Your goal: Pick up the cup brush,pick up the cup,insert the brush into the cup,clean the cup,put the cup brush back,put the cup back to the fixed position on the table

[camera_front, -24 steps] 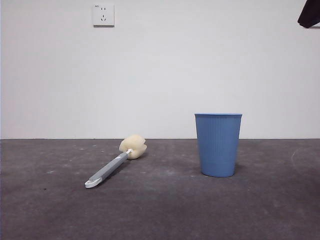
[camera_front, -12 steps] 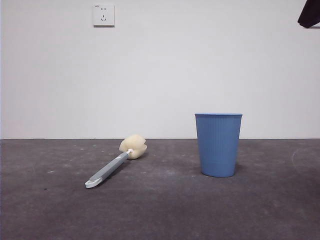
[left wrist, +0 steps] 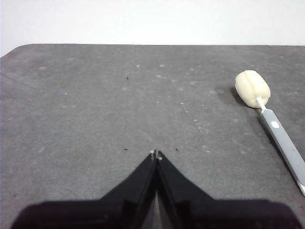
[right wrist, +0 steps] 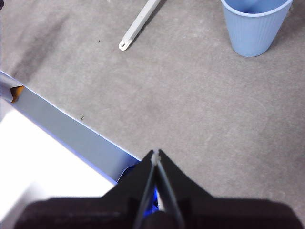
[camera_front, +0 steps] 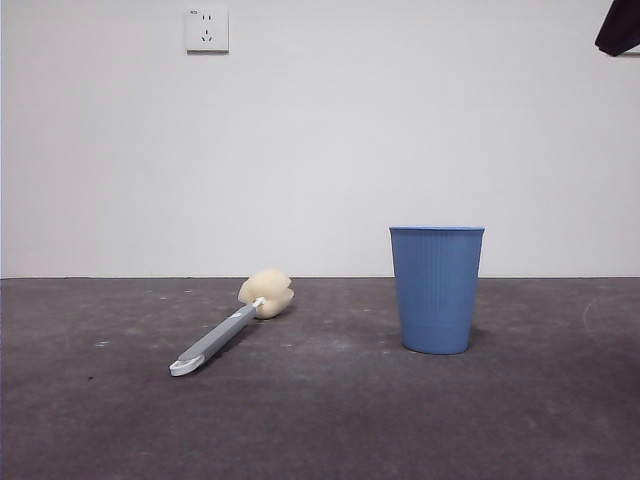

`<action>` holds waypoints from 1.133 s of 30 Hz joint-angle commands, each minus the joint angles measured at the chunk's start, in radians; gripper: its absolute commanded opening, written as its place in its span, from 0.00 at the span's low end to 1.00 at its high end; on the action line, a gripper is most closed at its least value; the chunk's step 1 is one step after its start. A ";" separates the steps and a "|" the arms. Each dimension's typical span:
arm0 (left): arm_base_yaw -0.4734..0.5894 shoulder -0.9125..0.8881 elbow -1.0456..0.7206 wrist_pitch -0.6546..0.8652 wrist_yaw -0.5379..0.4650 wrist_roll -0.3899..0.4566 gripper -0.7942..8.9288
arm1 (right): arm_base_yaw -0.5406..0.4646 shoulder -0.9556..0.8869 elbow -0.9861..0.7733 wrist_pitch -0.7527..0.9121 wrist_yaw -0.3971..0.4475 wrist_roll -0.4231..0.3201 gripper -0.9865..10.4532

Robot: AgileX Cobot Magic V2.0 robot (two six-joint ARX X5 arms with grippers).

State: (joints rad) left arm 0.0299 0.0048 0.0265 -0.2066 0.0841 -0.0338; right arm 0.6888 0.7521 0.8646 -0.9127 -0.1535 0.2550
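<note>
The cup brush (camera_front: 225,334) lies flat on the table (camera_front: 320,420), left of centre, its cream sponge head toward the wall and its white handle tip toward the front. The blue ribbed cup (camera_front: 437,289) stands upright to its right, empty. In the left wrist view my left gripper (left wrist: 156,155) is shut and empty above bare table, with the brush (left wrist: 267,107) off to one side. In the right wrist view my right gripper (right wrist: 156,153) is shut and empty near the table's edge, far from the cup (right wrist: 255,26) and the brush handle (right wrist: 138,24).
A white wall with a socket (camera_front: 207,30) stands behind the table. A black arm tip (camera_front: 618,27) shows at the top right corner. The right wrist view shows the table's front edge (right wrist: 71,129) with a white surface beyond it.
</note>
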 commanded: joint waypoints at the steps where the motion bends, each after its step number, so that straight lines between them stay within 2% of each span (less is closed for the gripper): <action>1: 0.003 -0.003 -0.010 -0.005 -0.003 -0.008 0.08 | 0.001 -0.001 -0.001 0.005 0.003 0.008 0.09; 12: 0.003 -0.003 -0.010 -0.006 -0.004 -0.008 0.08 | 0.001 -0.003 -0.001 0.005 0.004 0.008 0.09; 13: 0.003 -0.003 -0.010 -0.005 -0.004 -0.008 0.08 | 0.001 -0.010 -0.001 0.008 0.011 -0.022 0.09; 16: 0.003 -0.003 -0.010 -0.005 -0.003 -0.008 0.08 | -0.029 -0.043 -0.002 0.043 0.126 -0.109 0.09; 18: 0.003 -0.003 -0.010 -0.005 -0.003 -0.008 0.08 | -0.070 -0.068 -0.011 0.103 0.182 -0.160 0.09; 20: 0.003 -0.003 -0.010 -0.006 -0.004 -0.008 0.08 | -0.140 -0.105 -0.047 0.206 0.172 -0.199 0.09; 27: 0.003 -0.003 -0.010 -0.006 -0.004 -0.008 0.08 | -0.457 -0.284 -0.297 0.527 -0.008 -0.224 0.09; 30: 0.003 -0.003 -0.010 -0.005 -0.003 -0.008 0.08 | -0.550 -0.377 -0.430 0.630 -0.018 -0.223 0.09; 34: 0.003 -0.003 -0.010 -0.005 -0.003 -0.008 0.08 | -0.623 -0.486 -0.569 0.723 -0.022 -0.224 0.09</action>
State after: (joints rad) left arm 0.0299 0.0048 0.0265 -0.2066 0.0841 -0.0357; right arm 0.0746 0.2863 0.3260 -0.2157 -0.1707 0.0387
